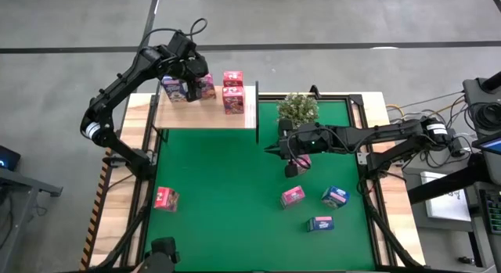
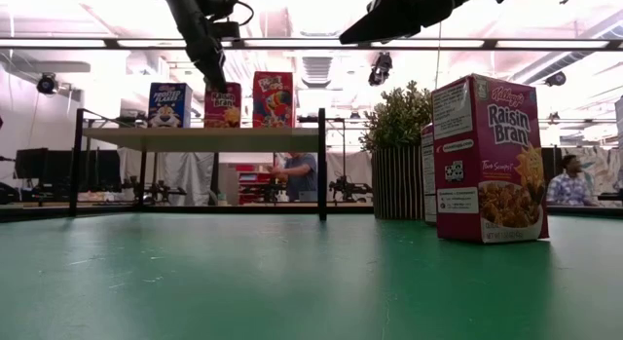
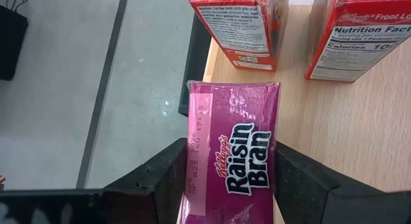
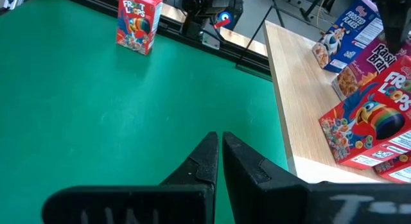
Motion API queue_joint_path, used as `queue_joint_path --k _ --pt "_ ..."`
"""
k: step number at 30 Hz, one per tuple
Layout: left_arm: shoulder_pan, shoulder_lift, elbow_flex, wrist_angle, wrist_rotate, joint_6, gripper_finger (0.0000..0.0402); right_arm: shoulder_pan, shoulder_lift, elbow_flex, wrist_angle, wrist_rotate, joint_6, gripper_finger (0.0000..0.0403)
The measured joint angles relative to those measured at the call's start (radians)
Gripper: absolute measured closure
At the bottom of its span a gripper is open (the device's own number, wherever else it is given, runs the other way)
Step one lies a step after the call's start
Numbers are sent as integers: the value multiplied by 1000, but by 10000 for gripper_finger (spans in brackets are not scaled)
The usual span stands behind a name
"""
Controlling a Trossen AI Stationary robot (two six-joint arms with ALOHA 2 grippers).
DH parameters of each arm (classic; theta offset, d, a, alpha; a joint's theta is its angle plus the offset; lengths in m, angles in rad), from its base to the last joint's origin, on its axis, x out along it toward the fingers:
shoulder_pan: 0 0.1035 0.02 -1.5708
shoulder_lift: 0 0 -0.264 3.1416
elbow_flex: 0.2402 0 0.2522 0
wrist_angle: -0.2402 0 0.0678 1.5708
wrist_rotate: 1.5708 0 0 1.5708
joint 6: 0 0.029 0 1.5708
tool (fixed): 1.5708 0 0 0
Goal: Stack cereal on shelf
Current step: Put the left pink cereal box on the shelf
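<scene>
Raisin Bran box (image 3: pixel 232 161) is standing upright on the shelf (image 1: pixel 205 118), long axis vertical, near the shelf's edge beside a Frosted Flakes box (image 2: pixel 168 104) and two Froot Loops boxes (image 1: pixel 232 91). The left gripper (image 3: pixel 228 169) comes down on it from above, arm stretched over the shelf, jaws on its two broad faces. The right gripper (image 4: pixel 220 153) hangs over the green mat (image 1: pixel 227 195) near the potted plant (image 1: pixel 298 107), arm stretched out low, jaws pressed together on nothing. More boxes sit scattered on the mat.
</scene>
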Motion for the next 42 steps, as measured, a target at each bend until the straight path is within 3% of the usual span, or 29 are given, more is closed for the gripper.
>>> queue_joint_path --k 9,27,32,38,42 --pt "0 0 0 2 0 5 187 0 0 0 0 0 0 390" --pt "-16 -23 90 -65 -3 13 192 0 0 1 0 0 0 390" --pt "-64 -54 81 -122 -2 -2 234 0 0 1 0 1 0 390" --pt "-110 -75 2 -139 -12 -22 325 0 -1 1 0 6 4 390" --pt "-112 -75 -69 -118 -138 -23 381 0 -1 1 0 6 11 390"
